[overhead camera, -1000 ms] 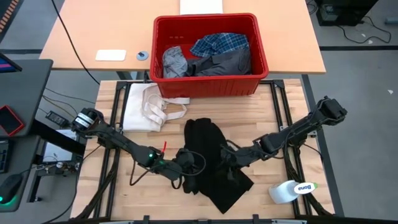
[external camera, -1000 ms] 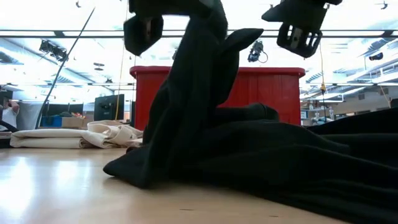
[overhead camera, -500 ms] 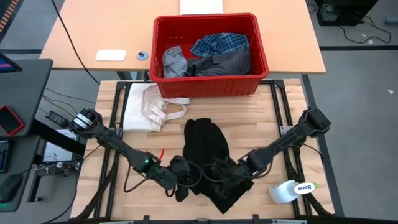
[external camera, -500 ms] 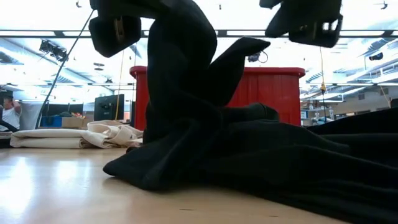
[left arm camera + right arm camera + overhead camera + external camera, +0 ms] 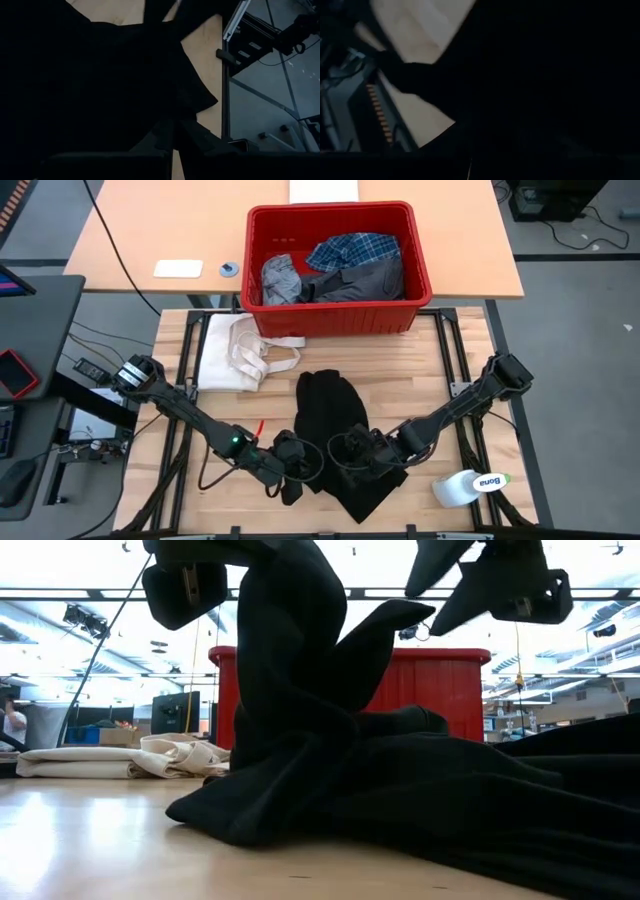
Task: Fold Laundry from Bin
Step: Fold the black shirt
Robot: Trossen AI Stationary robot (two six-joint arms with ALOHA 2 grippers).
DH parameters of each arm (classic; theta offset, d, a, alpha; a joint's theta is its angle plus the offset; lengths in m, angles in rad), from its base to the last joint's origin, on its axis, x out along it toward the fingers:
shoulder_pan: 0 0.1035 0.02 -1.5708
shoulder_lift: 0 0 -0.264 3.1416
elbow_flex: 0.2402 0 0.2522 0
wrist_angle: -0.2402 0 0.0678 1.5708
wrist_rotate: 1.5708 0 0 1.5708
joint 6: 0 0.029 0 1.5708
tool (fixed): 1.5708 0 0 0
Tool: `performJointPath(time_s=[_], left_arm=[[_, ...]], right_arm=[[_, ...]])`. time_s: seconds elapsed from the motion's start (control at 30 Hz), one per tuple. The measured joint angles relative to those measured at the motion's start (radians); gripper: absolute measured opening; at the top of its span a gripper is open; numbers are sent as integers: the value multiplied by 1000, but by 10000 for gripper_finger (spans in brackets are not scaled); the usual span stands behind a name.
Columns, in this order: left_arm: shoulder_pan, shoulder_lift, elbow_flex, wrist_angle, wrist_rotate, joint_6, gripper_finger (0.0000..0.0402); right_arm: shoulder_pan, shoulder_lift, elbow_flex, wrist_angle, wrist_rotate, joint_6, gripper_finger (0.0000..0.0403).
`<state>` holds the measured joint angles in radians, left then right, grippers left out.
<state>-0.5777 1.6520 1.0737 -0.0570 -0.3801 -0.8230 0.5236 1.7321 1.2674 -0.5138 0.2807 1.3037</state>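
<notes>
The large black garment [image 5: 340, 440] lies on the near middle of the wooden table [image 5: 430, 370], part spread flat, part drawn up into a peak; the left gripper [image 5: 292, 470] is at its near left edge with fingers pressed together, apparently pinching a fold of the cloth, since the low view shows black fabric hanging up towards it; the right gripper [image 5: 352, 452] sits over the garment just to the right of the left one, and whether its fingers are spread or gripping I cannot tell. The red bin [image 5: 415, 255] stands at the far edge, holding the plaid shirt [image 5: 352, 250], a light grey piece [image 5: 280, 278] and a dark grey one [image 5: 360, 280]. The black cloth looks soft, limp and fairly light; it should drape and bunch instead of holding shape, so it is best taken at a hem, corner or seam, with both grippers well apart to pull it flat.
</notes>
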Motion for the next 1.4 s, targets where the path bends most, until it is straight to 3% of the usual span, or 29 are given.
performJointPath(time_s=[0.37,0.53,0.73,1.0,1.23,1.4], left_arm=[[0,0,0,-7,0,6,23],[0,0,0,-8,0,7,23],[0,0,0,-9,0,7,23],[0,1,0,-6,0,6,23],[-3,2,0,188,-2,29,23],[-5,2,0,203,-39,32,23]], right_arm=[[10,0,-34,93,47,30,228],[10,1,-137,347,15,39,226],[9,1,-209,472,18,67,174],[10,1,-211,509,8,28,18],[11,-26,-209,558,-101,50,28],[19,-63,-208,589,-136,22,8]])
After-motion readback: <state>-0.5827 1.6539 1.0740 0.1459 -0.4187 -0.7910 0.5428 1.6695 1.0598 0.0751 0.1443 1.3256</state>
